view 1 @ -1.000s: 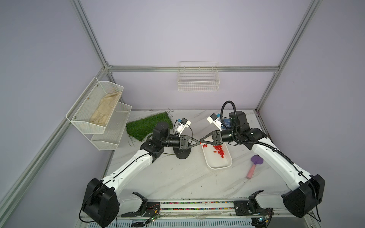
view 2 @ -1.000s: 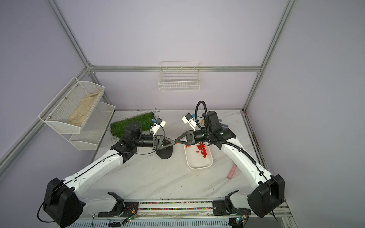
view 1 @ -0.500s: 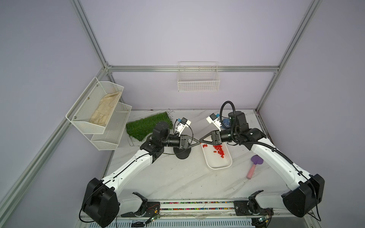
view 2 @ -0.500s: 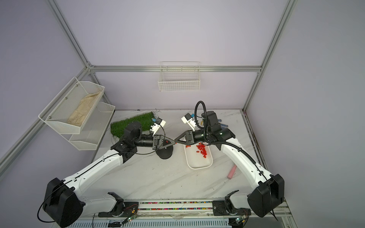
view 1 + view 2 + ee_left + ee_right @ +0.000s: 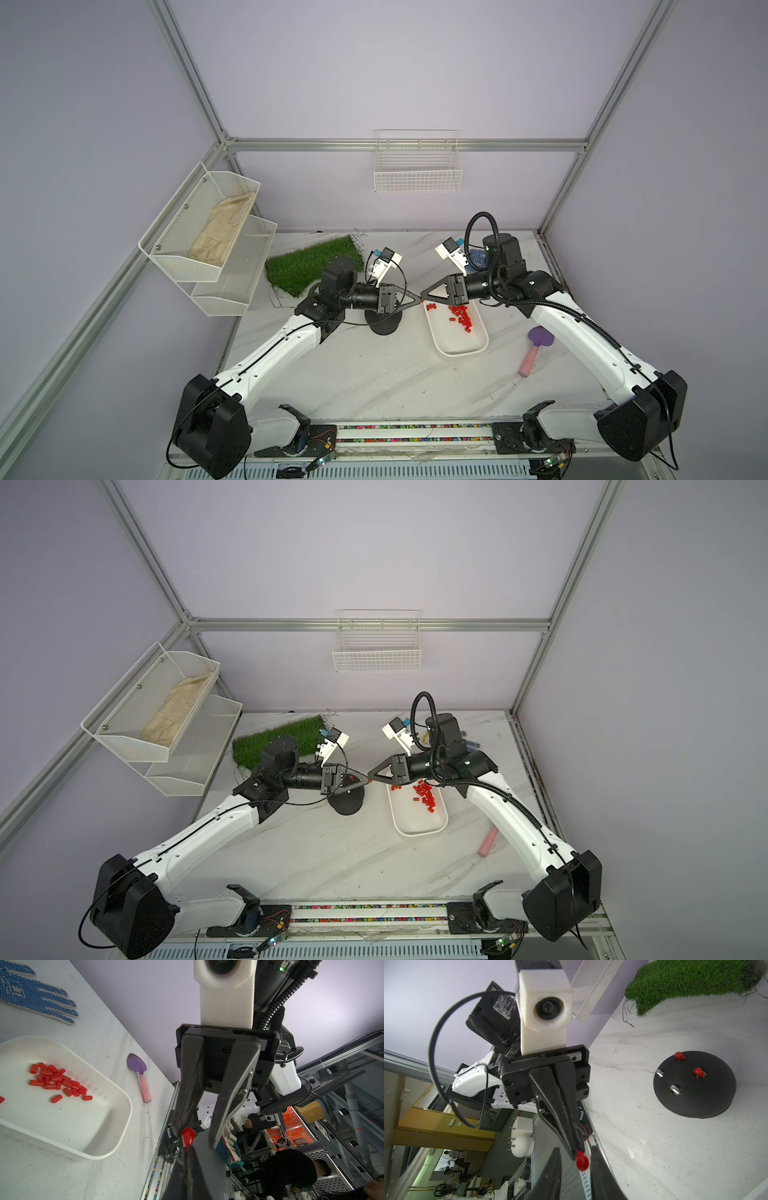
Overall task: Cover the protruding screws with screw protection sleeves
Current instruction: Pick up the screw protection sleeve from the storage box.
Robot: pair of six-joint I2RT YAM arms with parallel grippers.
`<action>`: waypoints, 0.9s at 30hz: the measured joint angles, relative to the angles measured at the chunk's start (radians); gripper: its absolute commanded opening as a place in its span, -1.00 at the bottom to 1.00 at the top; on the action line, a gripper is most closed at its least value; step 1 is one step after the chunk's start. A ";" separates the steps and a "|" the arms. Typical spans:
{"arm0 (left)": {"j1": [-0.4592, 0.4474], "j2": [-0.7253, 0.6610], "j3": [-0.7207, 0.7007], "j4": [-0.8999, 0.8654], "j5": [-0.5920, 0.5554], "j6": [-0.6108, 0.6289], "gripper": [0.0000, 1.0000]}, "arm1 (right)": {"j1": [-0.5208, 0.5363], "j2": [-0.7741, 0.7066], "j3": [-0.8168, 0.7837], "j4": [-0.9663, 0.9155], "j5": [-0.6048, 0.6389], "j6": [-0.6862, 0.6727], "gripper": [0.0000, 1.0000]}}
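My left gripper (image 5: 188, 1148) is shut on one red screw protection sleeve (image 5: 188, 1136), held in the air between the black base (image 5: 384, 326) and the white tray (image 5: 461, 351). My right gripper (image 5: 575, 1151) meets it tip to tip and stands open, its fingers (image 5: 600, 1167) on either side of that sleeve (image 5: 582, 1162). On the black dome-shaped base (image 5: 695, 1093), two protruding screws carry red sleeves (image 5: 698, 1072) and two screws (image 5: 675, 1089) stand bare. Several loose sleeves (image 5: 56, 1081) lie in the tray (image 5: 116, 1126).
A purple trowel with a pink handle (image 5: 536, 345) lies right of the tray. A blue-dotted glove (image 5: 37, 997) lies behind the right arm. A green grass mat (image 5: 311, 266) sits at the back left, beside a white wire shelf (image 5: 208, 232). A wire basket (image 5: 417, 174) hangs on the back wall.
Both grippers stay tip to tip above the table. The right arm has shifted only slightly, and the left gripper keeps the sleeve.
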 measured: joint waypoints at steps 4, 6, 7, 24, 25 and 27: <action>0.000 0.000 0.000 0.001 0.000 0.000 -1.00 | 0.000 -0.002 0.000 0.000 0.000 0.000 -0.56; 0.000 0.000 0.000 0.001 0.001 0.000 -1.00 | -0.001 -0.003 0.000 0.000 0.001 0.000 -0.59; 0.000 0.000 0.000 0.001 0.001 0.000 -1.00 | -0.001 -0.003 0.000 0.000 0.001 0.000 -0.60; 0.000 0.000 0.000 0.000 0.000 0.000 -1.00 | -0.005 -0.002 0.000 -0.011 0.013 -0.016 -0.75; 0.000 0.000 0.000 0.000 0.000 0.000 -1.00 | -0.005 -0.002 0.000 -0.011 0.014 -0.018 -0.75; 0.000 0.000 0.000 -0.001 0.000 0.000 -1.00 | -0.005 -0.002 0.000 -0.013 0.016 -0.023 -0.76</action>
